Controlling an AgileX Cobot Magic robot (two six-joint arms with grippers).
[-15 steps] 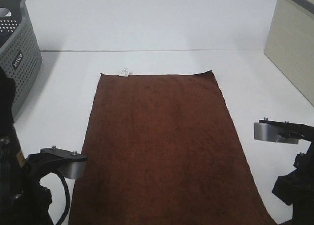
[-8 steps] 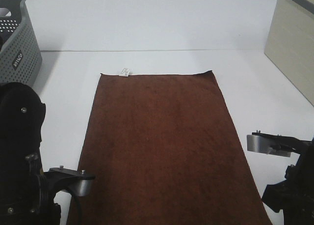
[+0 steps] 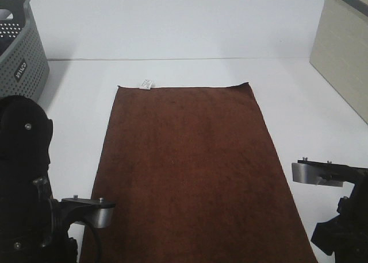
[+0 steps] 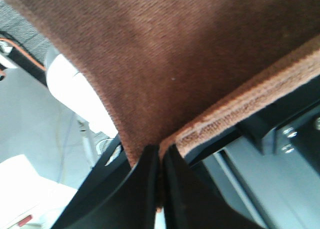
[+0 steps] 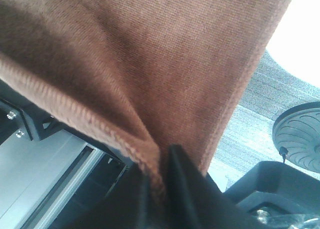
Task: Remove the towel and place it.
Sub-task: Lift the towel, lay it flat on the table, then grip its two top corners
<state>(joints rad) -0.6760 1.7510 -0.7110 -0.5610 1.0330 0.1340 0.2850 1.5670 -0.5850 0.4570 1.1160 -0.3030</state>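
The dark brown towel (image 3: 190,165) lies flat and lengthwise on the white table, its small white tag (image 3: 146,84) at the far short edge. Its near end runs out of the exterior view between my two arms. In the left wrist view my left gripper (image 4: 161,154) is shut on a near corner of the towel (image 4: 180,54), the hem pinched between its black fingers (image 4: 145,179). In the right wrist view my right gripper (image 5: 159,164) holds the other near corner of the towel (image 5: 150,59), with the cloth wedged between its fingers (image 5: 185,181).
A grey perforated basket (image 3: 20,62) stands at the far left of the table. A beige box (image 3: 345,50) stands at the far right. My left arm (image 3: 29,188) and right arm (image 3: 345,217) fill the near corners beside the towel's long edges.
Both arms have drawn back toward the near edge; the left arm's black body now stands lower in the exterior view. The towel on the table looks unmoved.
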